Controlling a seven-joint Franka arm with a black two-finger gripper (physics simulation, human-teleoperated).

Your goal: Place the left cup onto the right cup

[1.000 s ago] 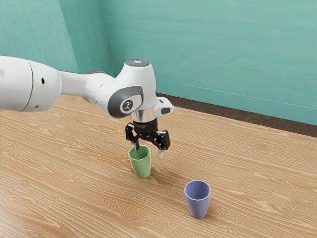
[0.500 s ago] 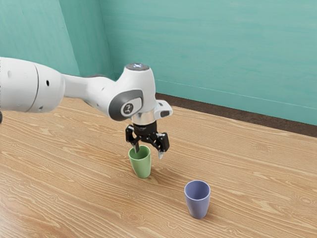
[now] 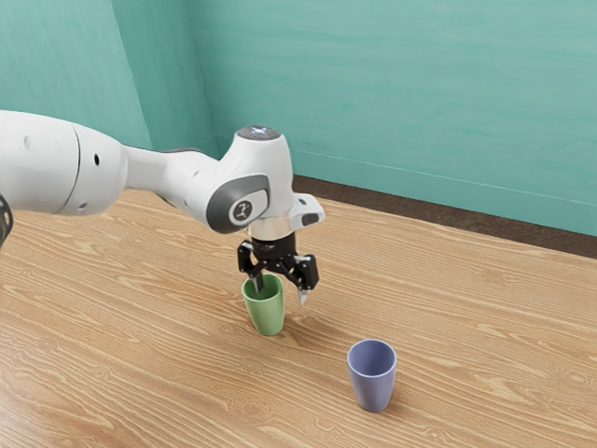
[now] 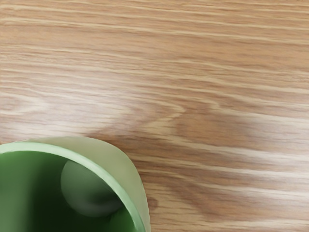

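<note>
A green cup (image 3: 265,305) stands upright on the wooden table, left of a blue-grey cup (image 3: 371,373) in the exterior view. My gripper (image 3: 278,287) is open and straddles the green cup's right rim: one finger dips inside the cup, the other hangs outside its wall. The fingers stand apart from the wall. In the wrist view the green cup (image 4: 67,186) sits close under the hand, its rim and inner bottom showing.
The wooden table (image 3: 466,299) spreads widely around both cups. A teal wall (image 3: 420,84) with a dark baseboard (image 3: 485,222) runs along the far edge.
My hand has sunk a little lower over the green cup's rim. The fingers have drawn slightly closer together. Both cups stand where they were.
</note>
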